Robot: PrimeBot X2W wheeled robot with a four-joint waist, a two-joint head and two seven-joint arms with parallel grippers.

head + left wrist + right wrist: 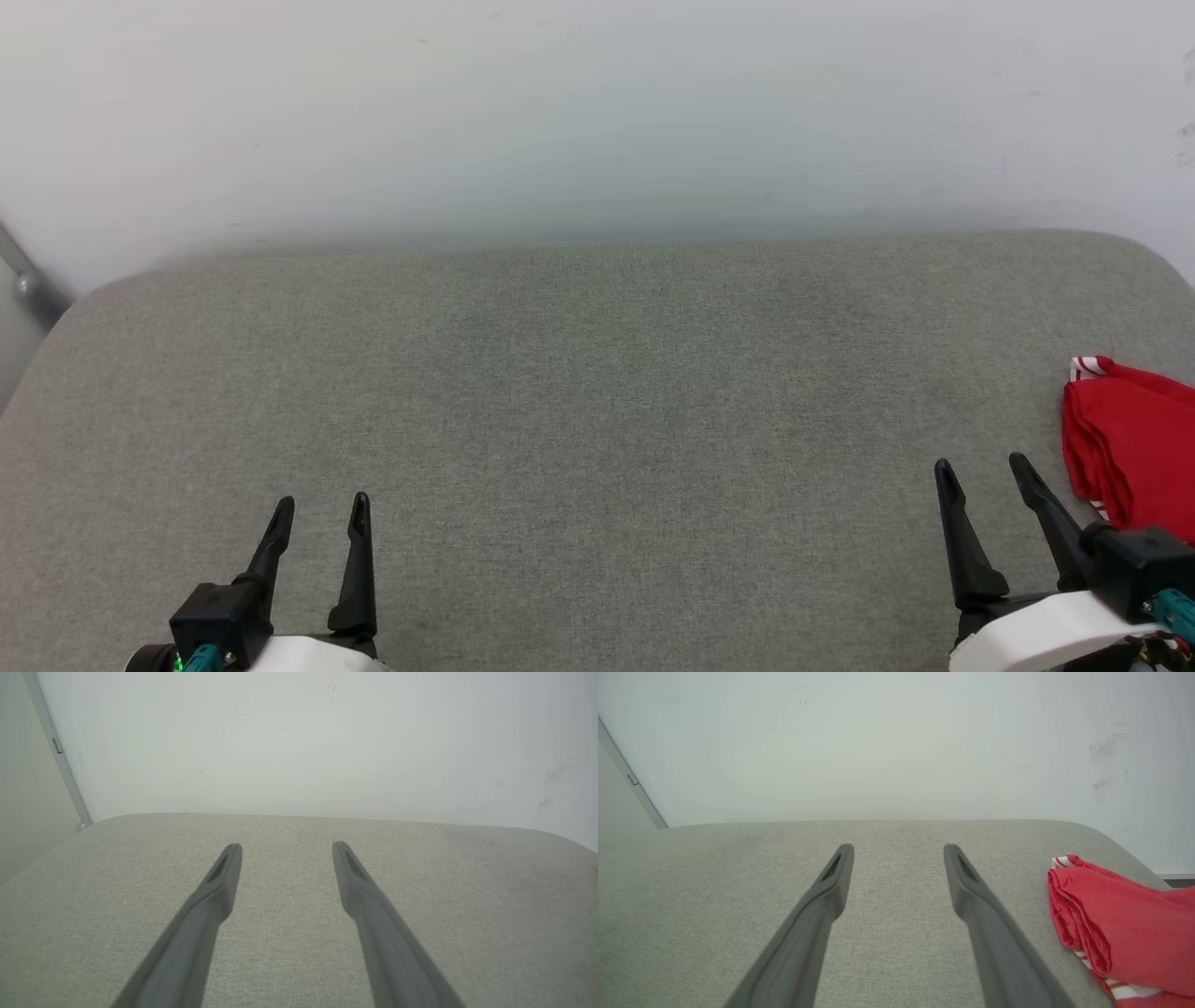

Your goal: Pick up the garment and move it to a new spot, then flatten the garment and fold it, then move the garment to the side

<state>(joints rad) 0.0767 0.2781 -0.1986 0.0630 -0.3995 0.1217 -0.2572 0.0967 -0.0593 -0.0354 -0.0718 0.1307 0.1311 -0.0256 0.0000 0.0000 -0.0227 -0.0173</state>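
Two grippers, left (320, 515) and right (981, 476), both agape; one folded garment (1134, 443).

A grey fabric-covered counter (597, 392) with rounded far corners meets a plain white wall (597, 112). Faint scuff marks (1106, 746) dot the wall's right side. A grey metal strip (28, 280) slants at the left.
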